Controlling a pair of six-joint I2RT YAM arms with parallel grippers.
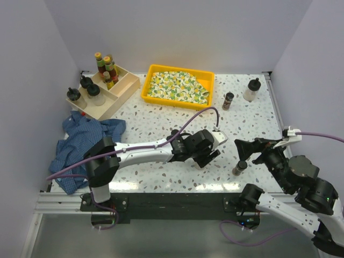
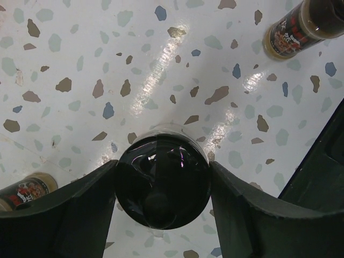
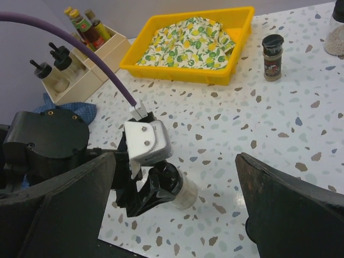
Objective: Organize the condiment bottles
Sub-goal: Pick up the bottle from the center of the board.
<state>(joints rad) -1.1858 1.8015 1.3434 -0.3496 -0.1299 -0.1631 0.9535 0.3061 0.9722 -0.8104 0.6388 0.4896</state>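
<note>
Currently the clear bottle (image 2: pixel 161 183) with the black knobbed cap stands on the speckled table (image 1: pixel 161 123), front and centre. It is well apart from the wooden box (image 1: pixel 126 88) at the back left, where its look-alikes (image 1: pixel 94 92) already sit, so I judge that box to be its destination. My left gripper (image 1: pixel 207 152) comes at it from above. Its fingers (image 2: pixel 80 209) flank the cap and appear to touch it on both sides, so I read that claw as narrowed onto the bottle, taking it at the top because that is what an overhead approach offers. Nothing shows it off the table yet. My right gripper (image 1: pixel 250 151) hangs wide with nothing in it, just beside a brown spice jar (image 1: pixel 239 167), placed, I judge, to take that one next. Another spice jar (image 1: pixel 228 100) and a second clear bottle (image 1: pixel 251 90) wait at the back right, near the yellow tray (image 1: pixel 146 86).
</note>
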